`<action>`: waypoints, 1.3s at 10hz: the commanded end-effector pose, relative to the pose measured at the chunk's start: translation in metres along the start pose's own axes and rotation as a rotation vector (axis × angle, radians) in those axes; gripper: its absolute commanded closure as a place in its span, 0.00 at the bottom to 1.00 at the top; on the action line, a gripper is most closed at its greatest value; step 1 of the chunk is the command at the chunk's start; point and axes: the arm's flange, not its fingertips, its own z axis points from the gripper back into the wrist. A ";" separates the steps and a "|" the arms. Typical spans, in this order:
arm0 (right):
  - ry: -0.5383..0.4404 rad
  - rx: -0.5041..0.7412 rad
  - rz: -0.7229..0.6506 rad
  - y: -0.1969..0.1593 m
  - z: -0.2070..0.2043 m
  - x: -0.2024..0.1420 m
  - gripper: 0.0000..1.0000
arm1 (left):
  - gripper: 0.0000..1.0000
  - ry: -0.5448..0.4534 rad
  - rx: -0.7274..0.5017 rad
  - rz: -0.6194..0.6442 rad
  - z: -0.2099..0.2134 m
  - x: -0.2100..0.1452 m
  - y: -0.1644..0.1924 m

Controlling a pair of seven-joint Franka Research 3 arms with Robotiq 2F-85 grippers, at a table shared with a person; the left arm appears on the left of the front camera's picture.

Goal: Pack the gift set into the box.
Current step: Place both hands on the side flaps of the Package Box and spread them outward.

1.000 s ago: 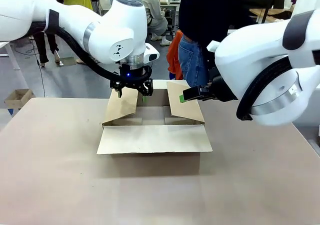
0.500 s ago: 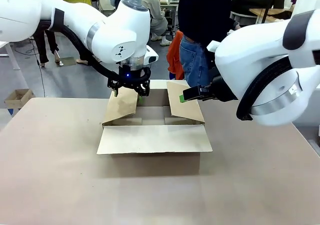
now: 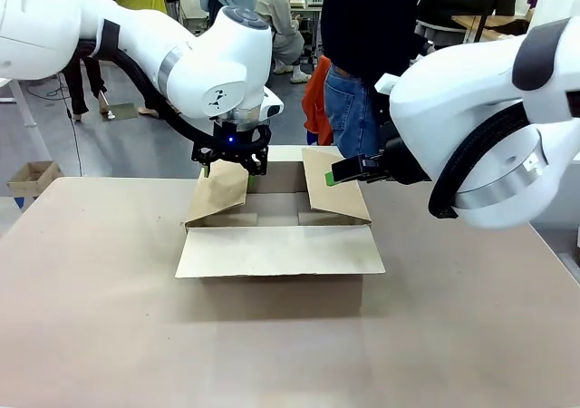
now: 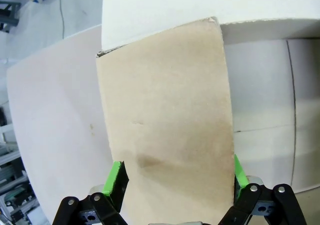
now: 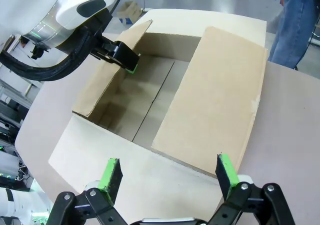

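The box (image 3: 272,292), brown cardboard, stands at the table's middle with its front and back flaps open, its left and right flaps leaning in over the opening and its inside bare (image 5: 150,110). My left gripper (image 3: 230,165) is open at the top edge of the box's left flap (image 3: 217,195). In the left wrist view that flap (image 4: 165,110) runs up between the green pads (image 4: 116,177), reaching from one pad to the other. My right gripper (image 3: 341,172) is open and hangs above the upper end of the right flap (image 3: 337,190), with nothing between its fingers (image 5: 168,171). The gift set is out of view.
A person in a dark top and jeans (image 3: 352,109) stands right behind the box at the table's far side. A small carton (image 3: 32,178) sits on the floor at far left. The brown tabletop (image 3: 109,317) stretches wide in front of the box.
My left gripper has shifted slightly left along the left flap's top, and the flap's top leans a little less inward. The right arm has not moved.
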 end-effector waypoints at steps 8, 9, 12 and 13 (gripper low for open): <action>0.003 0.000 0.005 0.000 0.003 0.001 0.00 | 0.00 -0.102 0.009 0.221 0.028 -0.022 0.088; 0.003 0.000 0.005 0.000 0.003 0.001 0.00 | 0.00 -0.094 -0.014 0.272 0.024 -0.027 0.110; 0.003 0.000 0.005 0.000 0.003 0.001 0.00 | 0.00 -0.066 -0.131 0.420 0.006 -0.048 0.172; 0.003 0.000 0.005 0.000 0.003 0.001 0.00 | 0.00 -0.042 -0.176 0.445 -0.006 -0.052 0.185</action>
